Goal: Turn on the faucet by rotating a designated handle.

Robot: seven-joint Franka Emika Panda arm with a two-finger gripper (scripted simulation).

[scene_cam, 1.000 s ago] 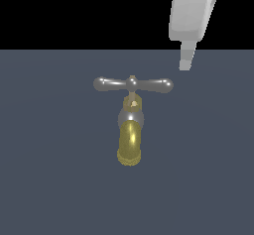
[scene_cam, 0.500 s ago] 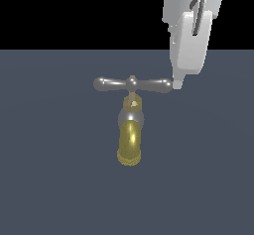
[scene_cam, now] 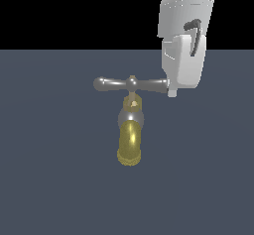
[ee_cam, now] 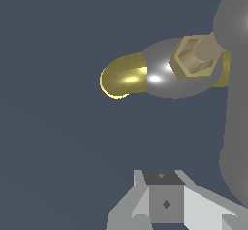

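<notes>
floor: flat slate blue-grey, bare | backdrop: plain black | light: even, soft

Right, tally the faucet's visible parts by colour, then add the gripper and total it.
Brass-yellow: 2, the curved spout and the short stem.
Silver: 2, the crossbar handle and the collar.
White: 1, the gripper.
Total: 5

Evenly, softly lit renders; sharp throughout, no blur. Bright glare on faucet collar mid-frame, softer sheen on handle. No cast shadows.
</notes>
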